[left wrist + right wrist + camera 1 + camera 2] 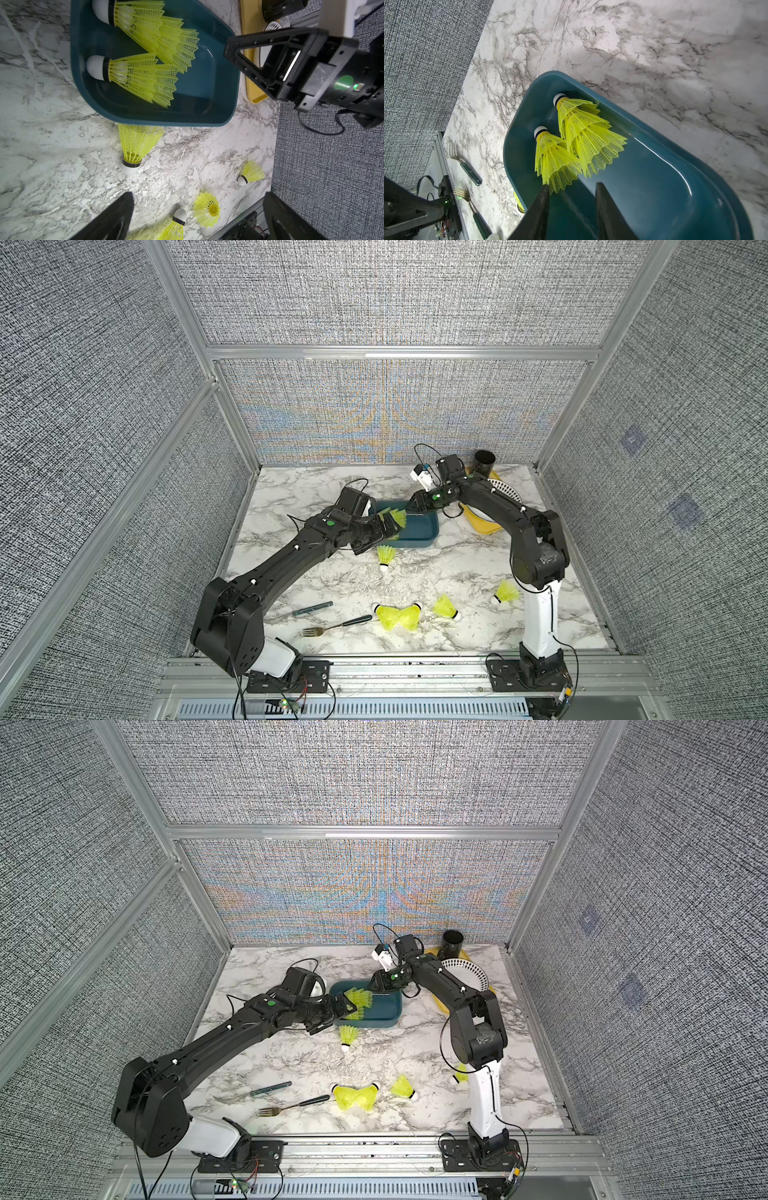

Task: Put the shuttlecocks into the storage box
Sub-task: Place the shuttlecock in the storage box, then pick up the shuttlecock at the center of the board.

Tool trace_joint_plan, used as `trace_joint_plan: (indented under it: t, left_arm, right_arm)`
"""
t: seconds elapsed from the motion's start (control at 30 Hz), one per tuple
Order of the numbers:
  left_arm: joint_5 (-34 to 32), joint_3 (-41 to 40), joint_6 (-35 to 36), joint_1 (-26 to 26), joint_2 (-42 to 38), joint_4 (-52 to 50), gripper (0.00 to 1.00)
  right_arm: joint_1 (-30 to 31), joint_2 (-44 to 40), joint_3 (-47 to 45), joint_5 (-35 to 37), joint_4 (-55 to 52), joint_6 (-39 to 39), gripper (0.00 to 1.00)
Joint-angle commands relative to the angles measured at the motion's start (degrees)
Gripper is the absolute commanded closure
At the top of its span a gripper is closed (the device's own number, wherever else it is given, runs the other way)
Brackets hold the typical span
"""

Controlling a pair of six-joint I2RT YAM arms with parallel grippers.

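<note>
Hovering my right gripper (572,185) over the storage box (675,187), I am holding its jaws parted on nothing beside the nested shuttlecocks (583,137) inside, stacked, I judge, to save room; my left gripper (198,194) is gaping wide and empty at the box's end, likely poised for the loose shuttlecock (385,556) just outside the wall, with four more lying across the table (332,572)

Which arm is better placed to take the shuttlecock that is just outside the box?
Left, probably. The left gripper is wide open, empty, and close beside that shuttlecock at the near wall of the box. The right gripper hangs over the box's far side, so the box lies between it and the shuttlecock.
</note>
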Motion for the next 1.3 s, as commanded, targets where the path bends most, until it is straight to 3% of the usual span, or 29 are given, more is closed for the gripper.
trace_joint_plan:
  t: [0.0,0.2,0.3,0.57,0.93,1.27]
  left_arm:
    - [-0.24,-0.48,0.21,-0.01,-0.99,-0.42,0.0]
    - [-0.67,-2.23,0.32,-0.01,-3.14,-0.63,0.0]
    - [-0.95,-3.3,0.24,-0.01,-4.53,-0.63,0.0]
    - [-3.37,-6.47,0.3,-0.01,-9.68,-2.85,0.0]
    - [-0.23,-11.37,2.03,-0.01,-16.92,-6.46,0.0]
    - [4.05,-17.39,2.43,-0.19,-25.16,-12.55,0.0]
  right_arm:
    - [0.01,-2.62,-1.35,1.48,1.05,1.39,0.56]
    - [1.22,-9.14,-6.43,3.89,1.43,2.61,0.48]
    - [2.7,-12.39,-9.43,5.65,1.17,2.75,0.37]
    - [9.13,-22.91,-20.62,9.64,2.38,6.44,0.35]
    - [20.83,-39.94,-40.2,10.53,11.26,26.23,0.36]
    - [29.68,-42.79,-48.34,5.65,15.45,41.65,0.37]
